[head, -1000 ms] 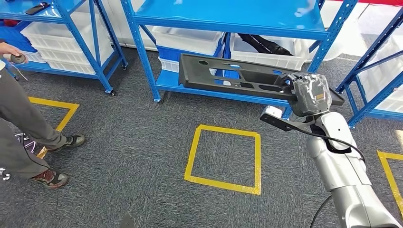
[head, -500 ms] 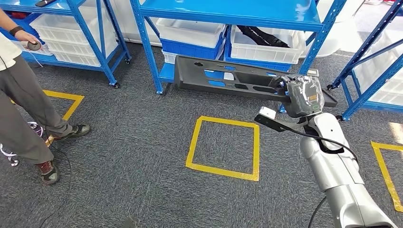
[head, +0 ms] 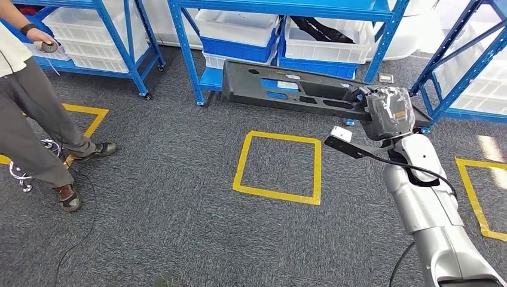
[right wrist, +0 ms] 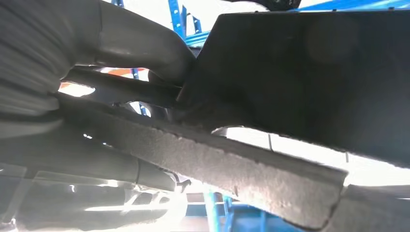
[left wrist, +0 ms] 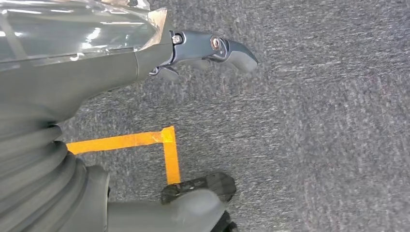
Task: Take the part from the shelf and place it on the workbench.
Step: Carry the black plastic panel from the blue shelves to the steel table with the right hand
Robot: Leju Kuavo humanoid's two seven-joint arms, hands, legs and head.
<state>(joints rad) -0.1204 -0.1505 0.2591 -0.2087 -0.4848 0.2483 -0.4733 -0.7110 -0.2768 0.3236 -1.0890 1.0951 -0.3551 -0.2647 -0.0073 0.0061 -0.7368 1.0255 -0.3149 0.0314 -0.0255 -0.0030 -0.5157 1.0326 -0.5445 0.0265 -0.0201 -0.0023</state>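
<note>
Grey carpet (head: 167,197) covers the floor, marked with a square of yellow tape (head: 278,167) and parts of others at the sides. Blue shelves (head: 281,12) stand along the far side, loaded with white bins (head: 326,42) and blue bins (head: 239,51). A person (head: 27,113) in grey trousers is seen at the left, a small dark object held in one hand. The long black part (head: 299,92) is held clear of the shelf, roughly level, above the carpet in front of the lower shelf. Its right end is gripped by the right robot hand (head: 387,110), wrapped in clear plastic; in the right wrist view the thumb (right wrist: 145,46) is pressed onto the part's edge. The left robot hand (left wrist: 203,50) hangs over the carpet, fingers apart, nothing held.
</note>
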